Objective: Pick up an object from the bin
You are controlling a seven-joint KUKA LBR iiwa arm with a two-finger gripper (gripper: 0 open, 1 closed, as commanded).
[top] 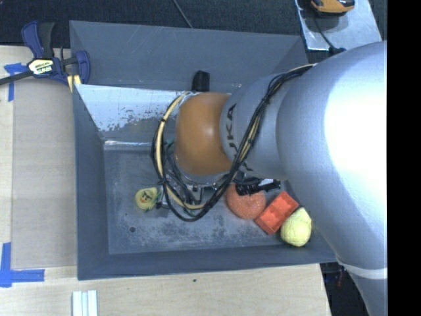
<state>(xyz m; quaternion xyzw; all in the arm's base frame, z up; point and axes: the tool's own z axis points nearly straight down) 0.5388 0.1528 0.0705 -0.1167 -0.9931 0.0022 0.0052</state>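
My gripper [179,189] reaches down to the bin floor left of centre, mostly hidden under the orange wrist cover and its cables. A small yellow roundish thing [145,198] lies on the floor just to its left, close to or touching it. To the right of the gripper lies an orange-red ball-like thing [243,204], partly behind the cables.
A red block [277,212] and a yellow-green ball [297,227] lie against each other in the bin's front right corner, beside the orange-red thing. The arm covers the right side of the bin. A small black item [200,81] sits at the back wall.
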